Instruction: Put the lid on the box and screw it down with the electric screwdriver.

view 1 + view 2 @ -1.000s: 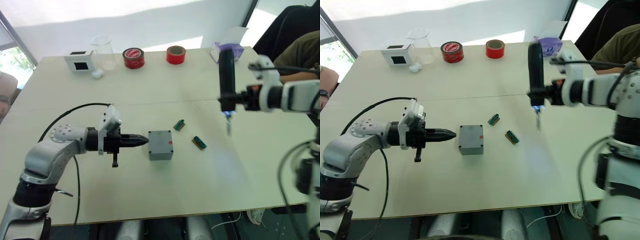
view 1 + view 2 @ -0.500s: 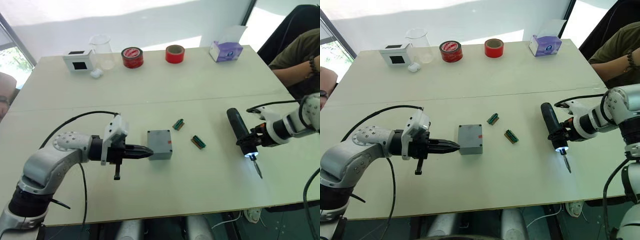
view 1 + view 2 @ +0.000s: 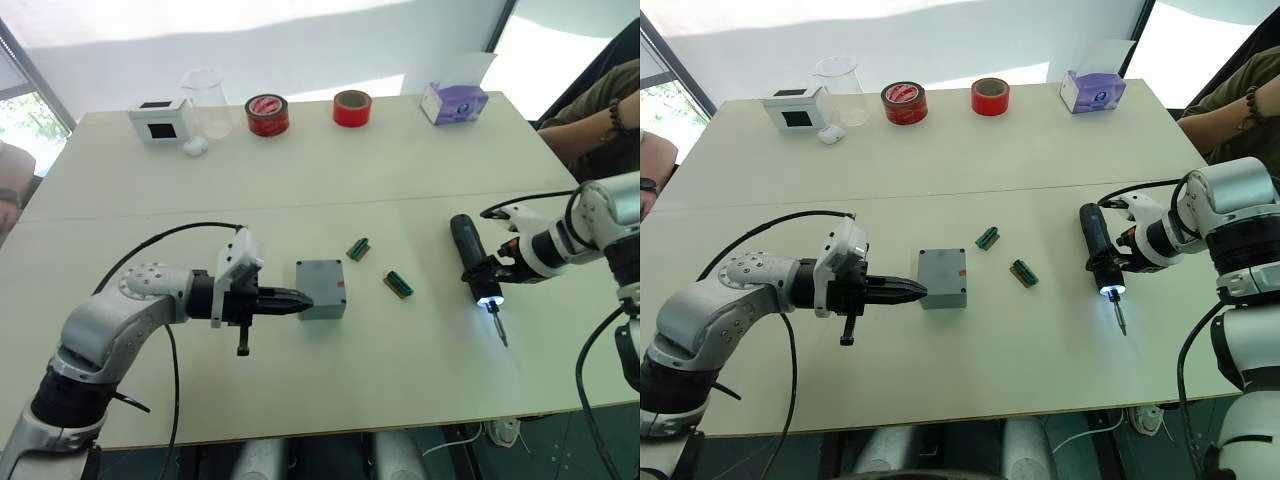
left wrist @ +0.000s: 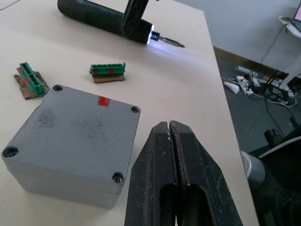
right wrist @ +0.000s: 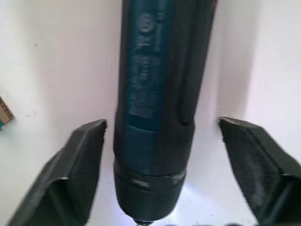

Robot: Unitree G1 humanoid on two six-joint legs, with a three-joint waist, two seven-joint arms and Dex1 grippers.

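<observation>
The grey box (image 3: 320, 290) stands mid-table with the flat grey lid (image 4: 75, 125) lying on it; corner screw holes and a small red mark show on the lid. My left gripper (image 3: 303, 299) is shut and empty, its tip right at the box's left side. The black electric screwdriver (image 3: 470, 256) lies on the table to the right, its tip light on and its bit pointing toward the front edge. My right gripper (image 5: 162, 123) is open, one finger (image 5: 80, 169) on either side of the screwdriver's body without clamping it.
Two green terminal blocks (image 3: 358, 249) (image 3: 399, 285) lie between box and screwdriver. Along the far edge stand a white box with a black window (image 3: 160, 120), a beaker (image 3: 205, 100), two red tape rolls (image 3: 267, 116) and a purple tissue box (image 3: 454, 101). A person's arm (image 3: 590, 118) rests at the right.
The right arm brought the upright screwdriver down from the air, laid it on the table and opened its fingers. The left gripper crept right toward the box.
</observation>
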